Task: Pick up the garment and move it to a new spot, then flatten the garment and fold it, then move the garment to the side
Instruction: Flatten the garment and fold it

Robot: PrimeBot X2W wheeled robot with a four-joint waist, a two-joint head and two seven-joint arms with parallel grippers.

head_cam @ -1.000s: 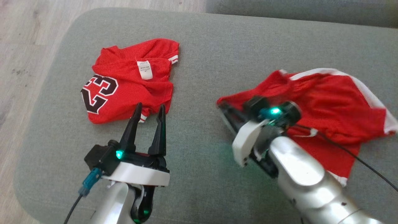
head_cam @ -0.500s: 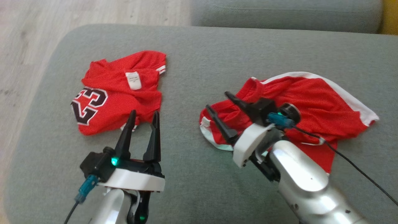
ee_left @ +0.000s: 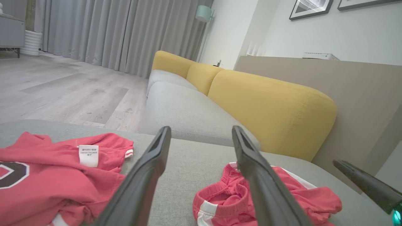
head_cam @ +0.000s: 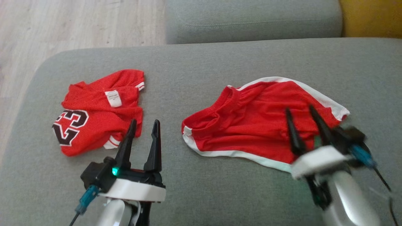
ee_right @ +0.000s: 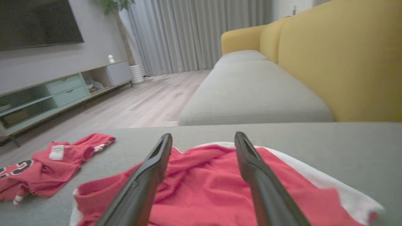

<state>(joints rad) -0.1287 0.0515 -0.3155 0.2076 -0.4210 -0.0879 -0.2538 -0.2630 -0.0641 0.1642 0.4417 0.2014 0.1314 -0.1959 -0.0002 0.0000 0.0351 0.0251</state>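
Seat: big grey cushion (head_cam: 220, 62), both clothes lie on it; 2nd grey cushion beyond it.
Floor: pale wood (head_cam: 78, 25), L of and beyond seat.
Backrest: yellow (ee_left: 270, 110), runs along R side of the cushions.
Shorts: red w/ white trim (head_cam: 251, 125), rumpled but mostly spread on R half of seat, waistband end twd centre; neither gripper has hold of them.
Jersey: red, black "23" (head_cam: 97, 125), crumpled on L half of seat, well apart from shorts.
R gripper: (head_cam: 299, 108) over near-R part of shorts, fingers spread wide, nothing betw them; blurred in head view, can't tell if tips touch cloth.
L gripper: (head_cam: 144, 121) over bare seat, fingers wide apart, empty; tips just beside jersey's near-R corner.
Tag: white (head_cam: 113, 98), face-up on jersey's upper part.
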